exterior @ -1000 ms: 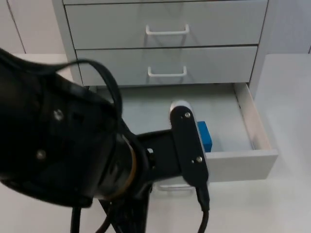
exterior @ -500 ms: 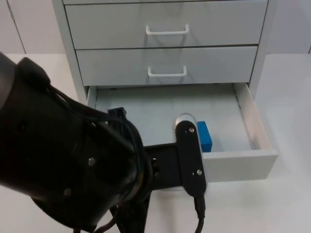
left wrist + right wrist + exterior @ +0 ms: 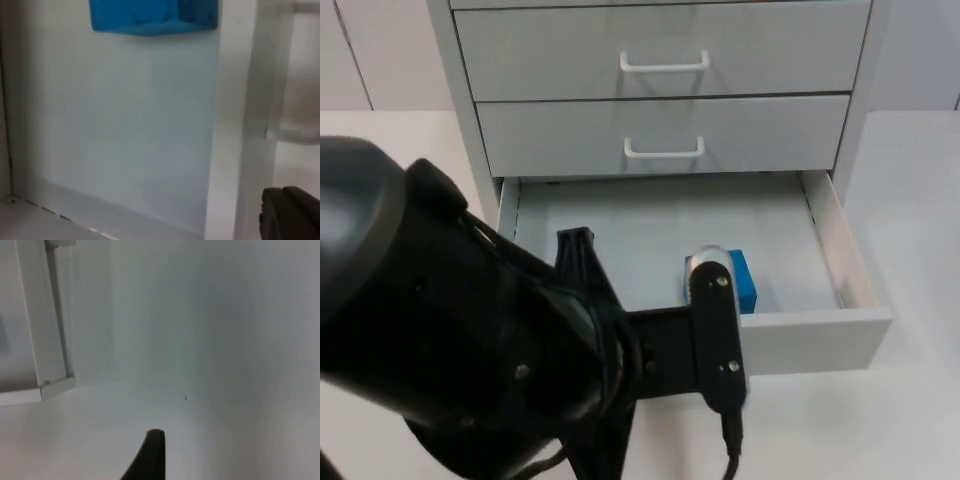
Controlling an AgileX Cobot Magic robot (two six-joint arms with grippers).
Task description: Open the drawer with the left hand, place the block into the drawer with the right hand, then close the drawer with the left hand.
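The bottom drawer (image 3: 815, 340) of a white cabinet stands pulled out. A blue block (image 3: 741, 280) lies on its floor, near the front right. My left arm (image 3: 470, 350) reaches across the drawer's front panel and hides the handle in the top view. In the left wrist view the blue block (image 3: 150, 15) rests on the drawer floor, with the front panel (image 3: 235, 125) and the white handle (image 3: 295, 134) beside it. One black fingertip (image 3: 290, 215) of my left gripper sits near the handle and apart from it. A black fingertip (image 3: 150, 455) of my right gripper hangs over the white table, off the drawer's corner (image 3: 42, 385).
Two shut drawers with white handles (image 3: 663, 66) (image 3: 663, 152) sit above the open one. White table (image 3: 910, 420) spreads to the right of and in front of the cabinet. The left arm covers the picture's lower left.
The left arm has swung lower and rightward, uncovering the left part of the drawer floor. Drawer and block have not moved.
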